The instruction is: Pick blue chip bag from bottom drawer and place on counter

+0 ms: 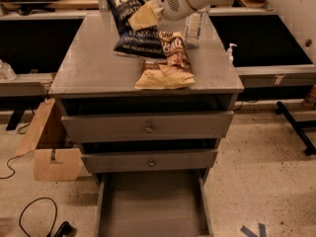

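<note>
My gripper point(143, 18) is shut on the blue chip bag point(132, 33), a dark navy crinkly bag with white lettering. It holds the bag high over the back middle of the grey counter point(94, 68), the bag hanging down with its lower edge close to the counter top. The bottom drawer point(153, 206) is pulled open below, its flat floor bare.
A tan-and-brown Sea Salt bag point(165, 63) lies on the counter just right of the blue bag. A clear water bottle point(194, 27) stands behind it. Two shallower drawers with knobs point(148, 128) sit slightly open. A cardboard box point(49, 147) and cables lie on the floor at left.
</note>
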Motion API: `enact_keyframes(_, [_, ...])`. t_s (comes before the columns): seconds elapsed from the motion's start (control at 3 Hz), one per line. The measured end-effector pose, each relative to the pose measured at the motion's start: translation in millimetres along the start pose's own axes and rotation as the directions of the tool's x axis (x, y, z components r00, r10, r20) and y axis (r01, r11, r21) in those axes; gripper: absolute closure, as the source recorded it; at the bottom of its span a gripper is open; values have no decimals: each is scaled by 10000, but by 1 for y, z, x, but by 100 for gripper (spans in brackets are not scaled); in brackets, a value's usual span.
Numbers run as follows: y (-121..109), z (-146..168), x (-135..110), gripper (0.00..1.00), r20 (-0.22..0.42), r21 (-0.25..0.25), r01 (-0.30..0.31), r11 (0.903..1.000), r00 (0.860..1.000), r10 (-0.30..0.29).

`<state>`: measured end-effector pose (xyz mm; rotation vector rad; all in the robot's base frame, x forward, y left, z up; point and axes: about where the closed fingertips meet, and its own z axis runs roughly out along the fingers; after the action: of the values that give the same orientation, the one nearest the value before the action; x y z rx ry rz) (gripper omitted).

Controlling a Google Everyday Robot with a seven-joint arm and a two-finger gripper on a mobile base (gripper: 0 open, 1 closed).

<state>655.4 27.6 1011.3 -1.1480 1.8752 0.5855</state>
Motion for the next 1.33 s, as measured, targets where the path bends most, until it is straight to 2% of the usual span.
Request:
enact_keyframes(0.67, [-76,51,-42,100,1109,291,738,9968,9909,-766])
enact_keyframes(1.0, [-101,92,-48,100,1602,94,960,9953,9824,-962])
enact_keyframes(1.33, [-116,145,-51,100,1956,-30,1152,9933,9742,-1124])
